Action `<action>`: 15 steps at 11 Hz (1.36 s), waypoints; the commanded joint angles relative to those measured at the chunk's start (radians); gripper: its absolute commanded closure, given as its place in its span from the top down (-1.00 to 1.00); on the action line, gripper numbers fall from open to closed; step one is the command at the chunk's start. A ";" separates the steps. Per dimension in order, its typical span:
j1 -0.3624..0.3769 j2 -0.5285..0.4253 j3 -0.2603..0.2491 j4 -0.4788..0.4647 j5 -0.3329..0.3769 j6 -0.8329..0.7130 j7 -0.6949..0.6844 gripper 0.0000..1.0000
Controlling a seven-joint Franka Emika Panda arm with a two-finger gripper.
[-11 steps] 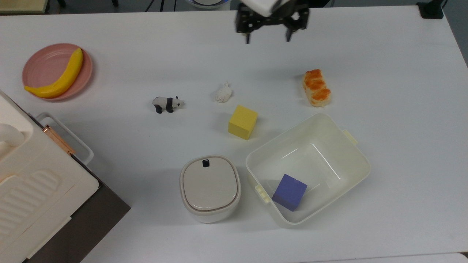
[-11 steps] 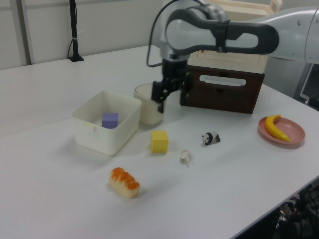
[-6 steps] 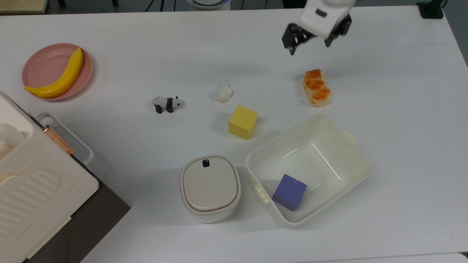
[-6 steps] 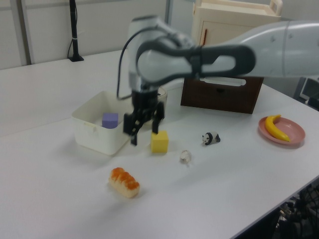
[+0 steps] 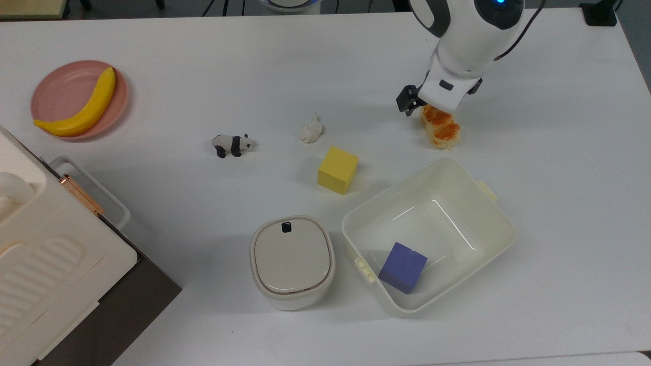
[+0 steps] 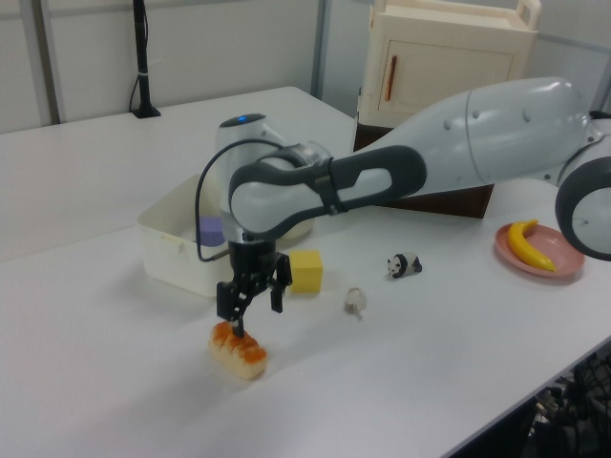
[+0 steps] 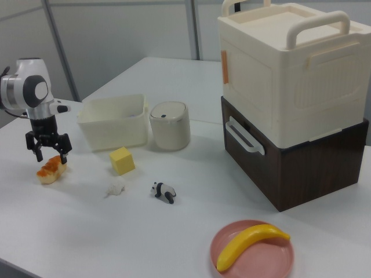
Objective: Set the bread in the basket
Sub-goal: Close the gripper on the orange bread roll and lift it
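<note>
Hovering my gripper [image 6: 251, 312] over the bread [image 6: 239, 349], fingers apart around its end; the basket [image 5: 488, 217] lies toward six o'clock in the top view.

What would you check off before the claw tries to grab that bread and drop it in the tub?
1. Claw open: ok, its fingers stand apart.
2. Claw over the bread: ok, it hangs above the loaf's end that is farther from the tub.
3. Fingers down around the loaf: not ok, in the left view they sit above it.
4. Bread free to lift: ok, it lies alone on the table.
5. Room in the tub: ok, it holds just a purple block in one corner.
6. Yellow block out of the way: ok, apart from bread and tub.
</note>
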 commanded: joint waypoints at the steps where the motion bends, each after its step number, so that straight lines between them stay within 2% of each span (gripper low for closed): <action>1: 0.025 0.021 -0.003 -0.009 -0.009 0.055 0.009 1.00; 3: 0.053 0.038 -0.003 -0.008 -0.019 0.066 0.039 1.00; 5: 0.058 0.061 -0.003 -0.006 -0.075 0.072 0.078 0.99; 6: 0.058 0.062 -0.003 -0.006 -0.080 0.072 0.072 0.53; 7: 0.058 0.062 -0.003 -0.006 -0.080 0.072 0.072 -0.02; 9: 0.055 0.061 -0.003 -0.003 -0.080 0.065 0.070 -0.81; 10: 0.053 0.056 -0.002 0.001 -0.080 0.060 0.076 -0.91; 11: 0.050 0.030 -0.002 0.003 -0.078 0.039 0.076 -0.91; 15: 0.041 -0.028 -0.007 0.107 -0.080 -0.084 0.072 -0.91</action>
